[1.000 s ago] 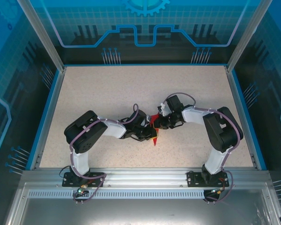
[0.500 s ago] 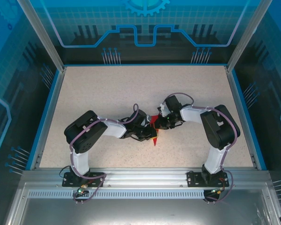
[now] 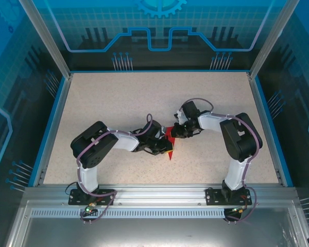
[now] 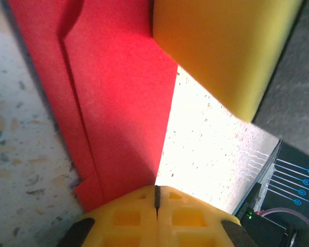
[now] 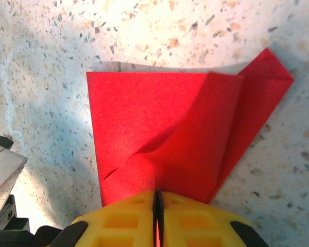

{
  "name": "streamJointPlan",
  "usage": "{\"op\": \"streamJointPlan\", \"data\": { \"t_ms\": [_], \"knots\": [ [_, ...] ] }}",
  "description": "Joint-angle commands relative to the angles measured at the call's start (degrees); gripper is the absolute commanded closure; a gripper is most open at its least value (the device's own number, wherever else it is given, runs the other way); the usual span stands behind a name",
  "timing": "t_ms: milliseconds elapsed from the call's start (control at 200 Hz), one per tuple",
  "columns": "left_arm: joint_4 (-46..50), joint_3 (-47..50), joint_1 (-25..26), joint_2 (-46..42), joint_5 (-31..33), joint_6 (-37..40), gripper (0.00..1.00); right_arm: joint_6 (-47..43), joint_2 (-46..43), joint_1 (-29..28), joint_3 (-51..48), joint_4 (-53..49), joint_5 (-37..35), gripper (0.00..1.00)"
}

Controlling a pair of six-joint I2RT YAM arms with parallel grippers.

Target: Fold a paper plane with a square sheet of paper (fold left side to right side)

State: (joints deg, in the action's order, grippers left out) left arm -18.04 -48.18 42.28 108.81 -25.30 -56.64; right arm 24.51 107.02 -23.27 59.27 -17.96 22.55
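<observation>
Overhead, one red paper plane sits just below frame centre, long axis up-down, tip toward the bottom edge, its upper part hidden under the left gripper and right gripper. Left fingers are pressed together over the paper, pinching unclear; the right ones clamp a raised fold.
</observation>
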Motion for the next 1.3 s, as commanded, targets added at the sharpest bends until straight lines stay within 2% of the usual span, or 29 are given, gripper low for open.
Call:
{"op": "streamJointPlan", "data": {
  "t_ms": [0, 1290],
  "knots": [
    [8.45, 1.03, 1.21, 2.63, 0.47, 1.0, 0.97, -1.65, 2.11, 1.64, 2.22, -1.01, -3.96, 0.88],
    [8.55, 0.43, 1.21, 3.6, 0.05, 1.01, 0.98, -3.45, 10.86, 9.5, 15.01, -4.26, -4.36, 0.88]
  ]
}}
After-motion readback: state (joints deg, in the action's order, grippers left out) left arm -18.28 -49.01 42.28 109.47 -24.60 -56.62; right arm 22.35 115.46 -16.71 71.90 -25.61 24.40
